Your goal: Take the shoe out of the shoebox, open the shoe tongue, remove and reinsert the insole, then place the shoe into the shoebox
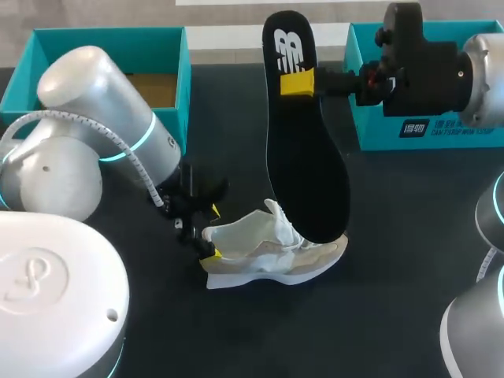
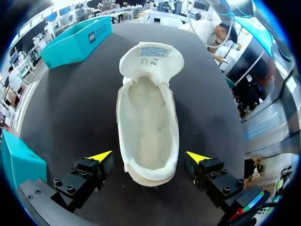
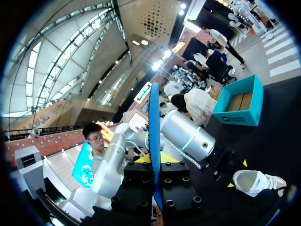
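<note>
Shoe (image 1: pixel 272 252): white and beige, upright on its sole near the middle of the desk (image 1: pixel 378 315). The tongue (image 2: pixel 151 59) is folded forward and the cavity is open.

Insole (image 1: pixel 303 150): black, out of the shoe, hanging heel-up with its toe end over the shoe's front.

Right gripper (image 1: pixel 298 83): clamped on the insole's upper end, which sits edge-on between the fingers in the right wrist view (image 3: pixel 154 160).

Left gripper (image 2: pixel 149 157): fingers spread wide, straddling the shoe's heel and holding nothing. No contact is visible.

Left box (image 1: pixel 102 55): teal, at the desk's far left corner, open-topped, its brown floor showing.

Right box (image 1: pixel 429 126): teal, at the far right edge, its inside hidden behind the right arm.
</note>
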Controlling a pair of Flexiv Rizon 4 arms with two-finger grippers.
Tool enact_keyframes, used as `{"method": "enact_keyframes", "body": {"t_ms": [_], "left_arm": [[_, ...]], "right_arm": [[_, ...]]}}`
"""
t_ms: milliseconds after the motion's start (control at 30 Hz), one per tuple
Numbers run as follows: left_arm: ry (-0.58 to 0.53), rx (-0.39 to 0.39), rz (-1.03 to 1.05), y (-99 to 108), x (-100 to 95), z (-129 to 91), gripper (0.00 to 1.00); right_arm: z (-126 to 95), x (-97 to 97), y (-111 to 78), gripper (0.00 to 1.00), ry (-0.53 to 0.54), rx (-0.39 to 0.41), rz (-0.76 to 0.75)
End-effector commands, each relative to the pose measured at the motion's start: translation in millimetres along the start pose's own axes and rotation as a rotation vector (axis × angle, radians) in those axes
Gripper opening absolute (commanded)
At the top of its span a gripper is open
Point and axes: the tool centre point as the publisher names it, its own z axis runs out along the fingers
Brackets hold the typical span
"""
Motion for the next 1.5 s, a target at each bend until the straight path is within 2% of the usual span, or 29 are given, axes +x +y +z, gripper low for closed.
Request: {"method": "enact_keyframes", "body": {"t_ms": [33,200,500,900,1200,1500], "left_arm": [[0.027,-0.085,0.012,-2.7,1.3,-5.7,1.0],[0.026,-0.224,0.03,-4.2,3.9,-8.7,1.0],[-0.03,-0.293,0.015,-4.4,-2.5,-9.1,1.0],[-0.028,-0.28,0.001,-5.1,-6.6,-2.7,1.0],[-0.036,-0.278,0.009,-34.2,-25.6,0.6,1.0],[-0.047,-0.272,0.022,-51.6,-39.9,26.5,1.0]], "right_arm": [[4.1,-0.5,0.5,0.0,-0.002,-0.001,0.001],[4.1,-0.5,0.5,0.0,-0.002,-0.001,0.001],[4.1,-0.5,0.5,0.0,-0.002,-0.001,0.001],[4.1,-0.5,0.5,0.0,-0.002,-0.001,0.001],[4.1,-0.5,0.5,0.0,-0.002,-0.001,0.001],[4.1,-0.5,0.5,0.0,-0.002,-0.001,0.001]]}}
